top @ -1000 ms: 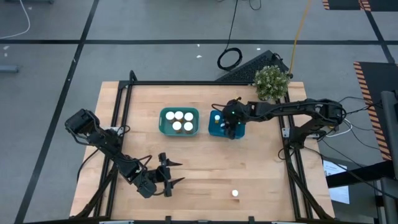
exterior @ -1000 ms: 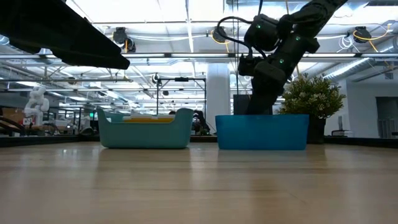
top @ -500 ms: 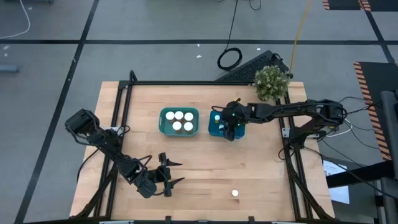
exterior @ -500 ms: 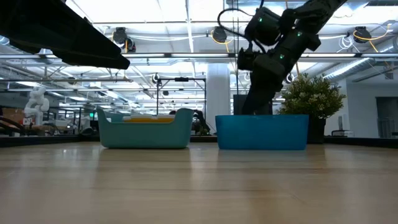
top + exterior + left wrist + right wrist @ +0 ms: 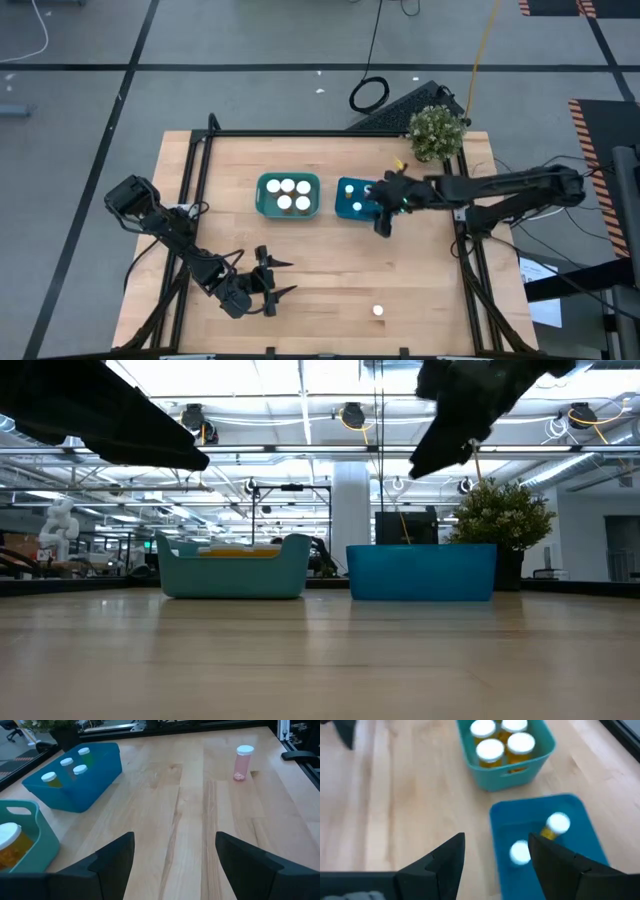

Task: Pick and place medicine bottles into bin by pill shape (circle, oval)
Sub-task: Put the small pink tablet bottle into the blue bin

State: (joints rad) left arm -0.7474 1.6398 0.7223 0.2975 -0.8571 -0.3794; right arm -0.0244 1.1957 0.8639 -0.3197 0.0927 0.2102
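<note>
- Wooden table point(image 5: 320, 270), seen from overhead, carries two bins side by side in its far half: a teal bin point(image 5: 264, 196) on the left and a blue bin point(image 5: 343, 211) on the right.
- We count five white-capped medicine bottles point(image 5: 287, 194) standing in the teal bin; the right wrist view shows their amber bodies.
- We see further bottles in the blue bin; the left wrist view shows four white caps there point(image 5: 66, 767).
- One bottle with pink contents point(image 5: 378, 310) stands alone near the front edge, right of centre, well apart from both bins; it is upright in the left wrist view point(image 5: 243, 763).
- Our right gripper point(image 5: 383, 222) hangs above the near right corner of the blue bin, fingers spread and grasping nothing.
- Our left gripper point(image 5: 277, 277) waits near the front left of the table, fingers likewise released and empty.
- A potted plant point(image 5: 437, 131) sits at the far right corner.
</note>
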